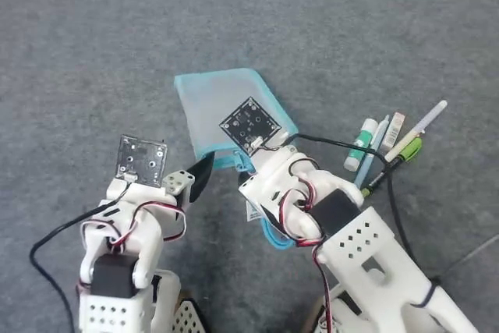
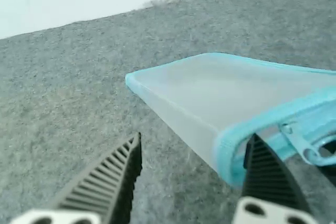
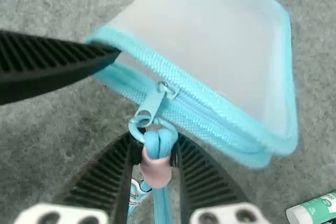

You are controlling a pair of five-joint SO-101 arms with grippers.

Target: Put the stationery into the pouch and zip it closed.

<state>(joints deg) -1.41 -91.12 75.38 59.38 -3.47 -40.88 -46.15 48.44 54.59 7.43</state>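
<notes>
At the zip end of the pouch (image 3: 210, 40), the right end effector (image 3: 155, 148) is clamped narrow on the zip cord (image 3: 156, 156), the left end effector (image 2: 197, 140) is spread wide beside that same corner, and the pens (image 1: 390, 144) lie outside on the surface (image 1: 93, 52), nearer the right arm.

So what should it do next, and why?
Probably shut the open left claw on the pouch corner to steady it: the right claw pinches the zipper cord, and the pens lie outside.
</notes>
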